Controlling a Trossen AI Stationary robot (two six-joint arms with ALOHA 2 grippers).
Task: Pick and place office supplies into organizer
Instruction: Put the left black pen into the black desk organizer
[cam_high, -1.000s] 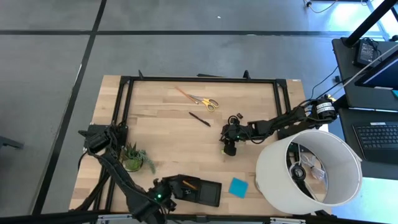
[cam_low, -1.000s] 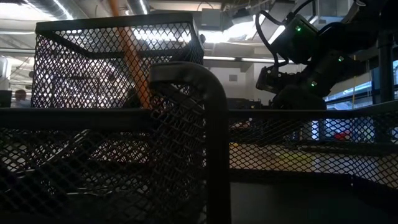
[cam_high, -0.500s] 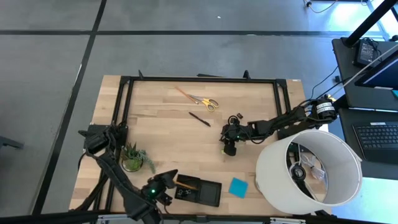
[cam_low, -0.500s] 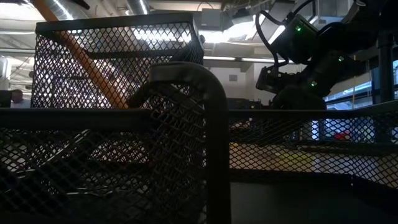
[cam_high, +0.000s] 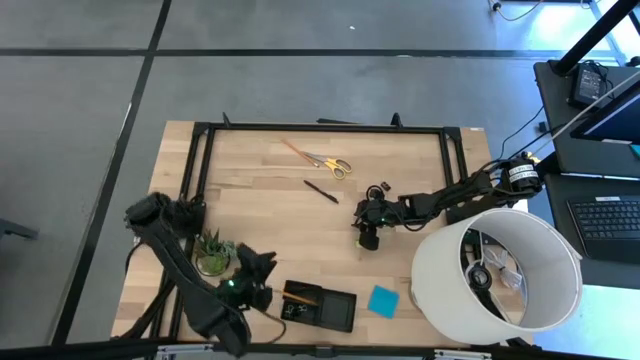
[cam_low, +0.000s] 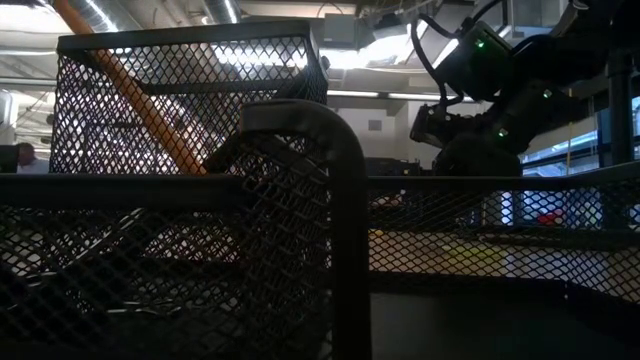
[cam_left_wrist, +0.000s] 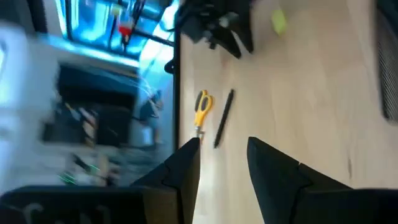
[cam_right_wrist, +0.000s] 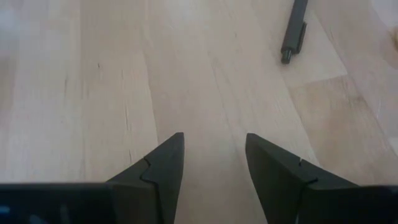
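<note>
The black mesh organizer (cam_high: 335, 310) sits at the table's near edge. An orange pencil (cam_low: 130, 95) stands slanted in its tall compartment (cam_low: 190, 100), leaning on the mesh wall. My left gripper (cam_high: 258, 270) hovers open just left of the organizer and holds nothing; its own view looks across the table at the yellow-handled scissors (cam_left_wrist: 201, 109), a black pen (cam_left_wrist: 223, 118) and a small yellow block (cam_left_wrist: 279, 20). My right gripper (cam_high: 367, 240) hangs open over bare wood mid-table, with the pen (cam_right_wrist: 293, 31) ahead of it. A blue note pad (cam_high: 382, 300) lies right of the organizer.
A small potted plant (cam_high: 212, 255) stands close by my left gripper on its left. A large white lampshade (cam_high: 497, 270) fills the near right corner. A black clip (cam_high: 378, 190) lies by the right arm. A black frame (cam_high: 320, 128) borders the table's far part.
My left gripper has drawn back from above the organizer's left end, rising, moving toward the table's left and far side, and rolling about its own axis. The orange pencil has tipped from nearly upright to a slant against the mesh wall. My right arm kept still.
</note>
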